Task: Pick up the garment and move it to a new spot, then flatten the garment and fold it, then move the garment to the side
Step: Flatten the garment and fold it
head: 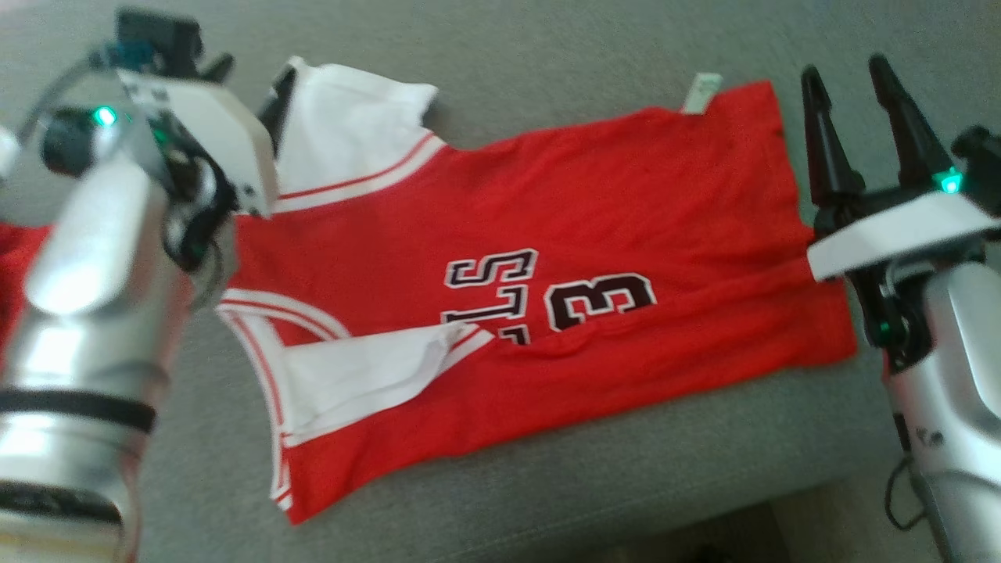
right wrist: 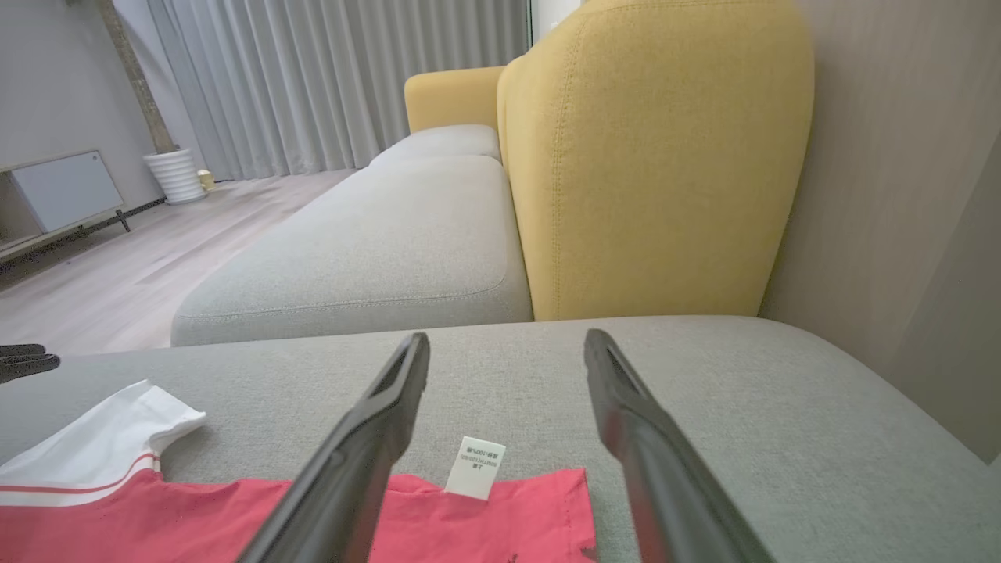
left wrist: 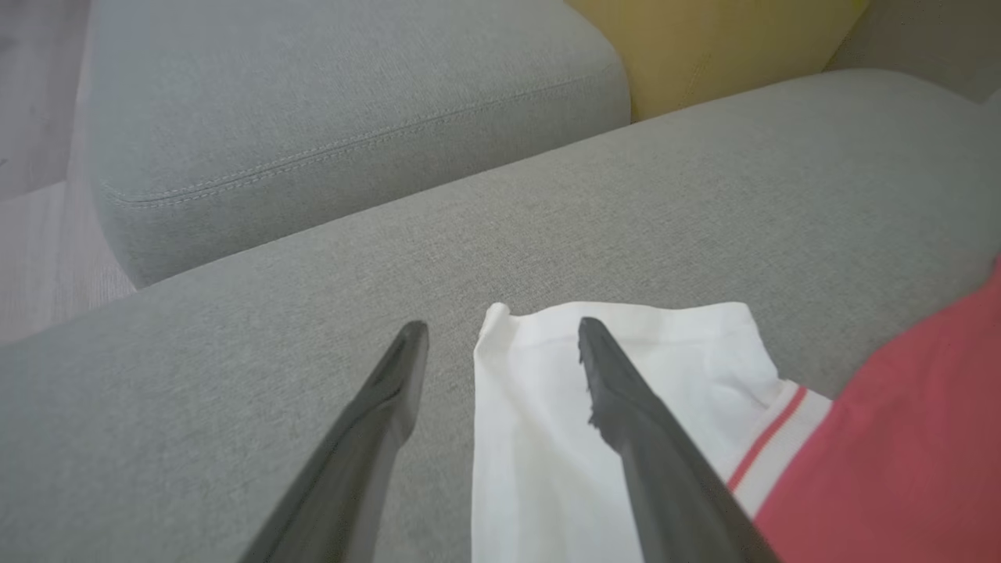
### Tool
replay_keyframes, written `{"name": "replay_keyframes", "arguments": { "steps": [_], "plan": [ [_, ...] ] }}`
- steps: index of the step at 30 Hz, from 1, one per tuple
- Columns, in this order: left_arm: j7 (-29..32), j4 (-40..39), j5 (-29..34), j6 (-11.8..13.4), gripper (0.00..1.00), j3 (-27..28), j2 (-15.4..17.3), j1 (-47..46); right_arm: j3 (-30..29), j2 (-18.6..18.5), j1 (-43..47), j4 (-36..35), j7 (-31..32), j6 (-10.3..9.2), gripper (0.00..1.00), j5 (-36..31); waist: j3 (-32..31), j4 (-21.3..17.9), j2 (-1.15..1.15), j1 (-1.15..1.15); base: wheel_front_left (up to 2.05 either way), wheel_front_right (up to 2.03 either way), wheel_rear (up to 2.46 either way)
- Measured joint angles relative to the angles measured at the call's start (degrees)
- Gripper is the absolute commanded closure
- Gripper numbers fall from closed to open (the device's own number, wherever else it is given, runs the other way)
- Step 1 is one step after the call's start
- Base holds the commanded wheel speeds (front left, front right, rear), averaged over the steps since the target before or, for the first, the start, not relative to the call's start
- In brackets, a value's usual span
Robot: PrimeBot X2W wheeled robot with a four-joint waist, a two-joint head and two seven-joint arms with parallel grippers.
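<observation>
A grey sofa seat with a mustard-yellow backrest carries the work in a living room. Pale curtains and a light wood floor show beyond a second grey cushion.

The garment, a red basketball jersey with white sleeves and red-and-white trim, lies spread nearly flat across the seat. Its collar end points toward the robot's left and its hem toward the right. Black-and-white lettering and a numeral 3 face up near the middle. The near sleeve is folded in over the red body, while the far sleeve lies out on the cushion. A small white care label sticks out at the far corner of the hem.

The left claw is spread wide and has hold of nothing. It straddles the outer edge of the far sleeve, with one finger over the white cloth and the other over bare grey upholstery. Whether either finger touches the surface cannot be told.

The right claw is likewise wide open and empty. It is poised just beside the hem edge at the robot's right, its fingers pointing toward the backrest. In the right wrist view the care label lies between the two fingers.
</observation>
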Motion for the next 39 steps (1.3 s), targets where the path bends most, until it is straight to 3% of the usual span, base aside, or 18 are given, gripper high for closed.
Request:
{"name": "replay_keyframes", "arguments": {
  "steps": [9, 18, 19, 20, 21, 31, 39],
  "plan": [
    [7.4, 6.5, -3.6, -0.5, 0.00, -5.7, 3.2, -7.3, 2.7, 0.0, -3.9, 3.5, -2.1, 0.00, 0.00, 1.6, 4.4, -4.8, 0.00, 0.00, 0.00, 0.00, 0.00],
    [8.6, 9.3, -5.8, -0.9, 0.00, -11.9, 5.4, -10.3, 3.8, 0.1, -5.0, 6.1, -3.5, 0.00, 0.00, 2.6, 5.5, -5.9, 0.00, -0.01, 0.00, 0.00, 0.00],
    [9.2, 9.6, -6.5, -0.9, 0.18, -12.6, 5.3, -10.4, 3.8, 0.1, -5.2, 6.3, -3.8, 0.00, 0.00, 2.7, 5.5, -5.9, 0.00, -0.01, 0.00, 0.00, 0.00],
    [9.3, 9.7, -7.2, -0.9, 0.68, -12.9, 5.3, -10.4, 3.8, 0.1, -5.3, 6.4, -4.0, 0.00, 0.00, 2.8, 5.5, -5.8, 0.00, -0.01, 0.00, 0.00, 0.00],
    [9.2, 9.8, -7.9, -0.9, 1.00, -13.0, 5.2, -10.5, 3.8, 0.0, -5.3, 6.6, -4.0, 0.00, 0.00, 3.0, 5.5, -5.7, 0.00, -0.01, 0.00, 0.00, 0.00],
    [0.5, 9.7, -13.9, -0.9, 1.00, -12.5, 1.9, -11.0, 2.7, -1.6, -7.3, 11.4, -0.4, 0.00, 0.00, 6.1, 4.8, -1.5, 0.00, -0.01, 0.00, 0.00, 0.00],
    [-6.4, 4.1, -16.5, -0.9, 1.00, -12.6, 0.3, -8.4, 5.7, -9.0, -9.8, 16.2, 5.9, 0.00, 0.00, 11.8, 3.9, 3.9, 0.00, -0.01, 0.00, 0.00, 0.00]
  ]
}}
